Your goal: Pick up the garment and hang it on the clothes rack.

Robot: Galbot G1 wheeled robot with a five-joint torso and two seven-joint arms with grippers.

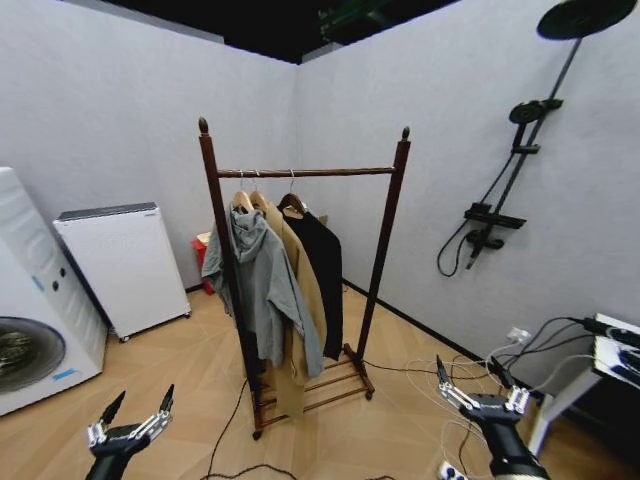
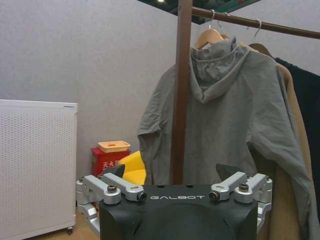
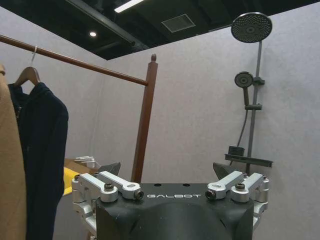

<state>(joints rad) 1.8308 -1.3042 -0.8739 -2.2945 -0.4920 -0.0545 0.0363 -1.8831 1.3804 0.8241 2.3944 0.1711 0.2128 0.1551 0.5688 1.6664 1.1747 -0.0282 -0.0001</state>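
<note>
The tall dark reddish-brown wooden clothes rack (image 1: 303,172) stands in the corner of a grey-walled room, with two upright posts topped by knobs, one horizontal rail and a slatted shelf at its base. Three pieces hang from the rail on wooden hangers, all crowded toward the rack's left post. The long plain black coat-like garment (image 1: 322,275) hangs on the right of the three, just beside a tan long coat (image 1: 300,290), which in turn hangs against a grey hooded sweatshirt (image 1: 258,290) on the left. The right half of the rail is bare.

The left claw (image 1: 138,410) hovers low over the wood-pattern floor (image 1: 180,355), well apart from the rack, with its fingers spread wide and nothing between them; in the left wrist view it faces the sweatshirt and the left post. The right claw (image 1: 478,386) hangs low on the other side, also spread wide and holding nothing, above loose white cables (image 1: 440,375) on the floor.

A white boxy appliance (image 1: 122,265) stands against the left wall, and a black shower fixture (image 1: 515,170) is mounted on the right wall.
</note>
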